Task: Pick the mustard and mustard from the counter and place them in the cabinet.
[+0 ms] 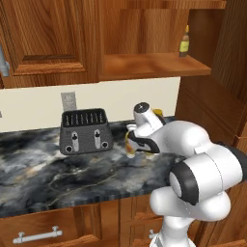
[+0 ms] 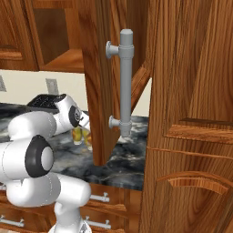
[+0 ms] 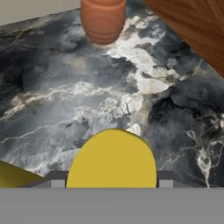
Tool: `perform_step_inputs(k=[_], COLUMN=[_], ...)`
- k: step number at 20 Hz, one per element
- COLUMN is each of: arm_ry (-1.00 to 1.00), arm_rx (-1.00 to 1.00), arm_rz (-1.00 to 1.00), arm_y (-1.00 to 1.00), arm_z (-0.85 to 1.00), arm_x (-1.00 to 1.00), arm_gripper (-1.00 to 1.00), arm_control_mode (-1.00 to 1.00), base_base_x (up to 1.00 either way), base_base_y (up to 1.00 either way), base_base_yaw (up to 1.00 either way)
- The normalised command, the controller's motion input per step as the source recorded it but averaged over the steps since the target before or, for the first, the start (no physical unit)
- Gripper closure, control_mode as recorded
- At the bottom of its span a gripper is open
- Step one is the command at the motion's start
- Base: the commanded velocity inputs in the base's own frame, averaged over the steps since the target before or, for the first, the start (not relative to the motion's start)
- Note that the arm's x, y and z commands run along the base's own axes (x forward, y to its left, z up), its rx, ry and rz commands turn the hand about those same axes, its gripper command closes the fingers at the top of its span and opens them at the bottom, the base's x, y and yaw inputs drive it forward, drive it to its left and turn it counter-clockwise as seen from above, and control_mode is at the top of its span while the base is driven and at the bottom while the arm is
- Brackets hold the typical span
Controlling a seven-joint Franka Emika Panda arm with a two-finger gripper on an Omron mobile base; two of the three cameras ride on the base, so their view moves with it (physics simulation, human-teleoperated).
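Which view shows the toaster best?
The left base view: the toaster stands whole on the counter, slots and both levers facing the camera, left of the gripper. In the right base view only its dark top peeks out behind the arm.

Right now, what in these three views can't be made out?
- Gripper, hand view: fingertips mostly below the frame edge, so contact with the mustard is unclear.
- Second mustard, hand view: cut off at the corner.
- Both mustards, left base view: largely hidden by the arm.
- Orange jar, hand view: top cropped.
- Bottle in the cabinet: label too small.
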Motion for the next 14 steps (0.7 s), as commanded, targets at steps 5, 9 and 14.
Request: perform_step_inputs(k=[5, 9, 14], arm_ry=[-0.09, -0.09, -0.04], arm_rx=[-0.09, -0.04, 0.0], arm_rz=[0.0, 0.07, 0.14], arm_y=[0.0, 0.0, 0.0], arm_z=[0.07, 0.48, 0.55], arm_x=[-0.18, -0.19, -0.18], arm_gripper=[1.0, 1.0, 1.0], arm_control_mode=[-1.0, -1.0, -1.0], base_base_x=[0.0, 0.0, 0.0], base_base_y=[0.0, 0.0, 0.0], base_base_yaw=[0.0, 0.0, 0.0])
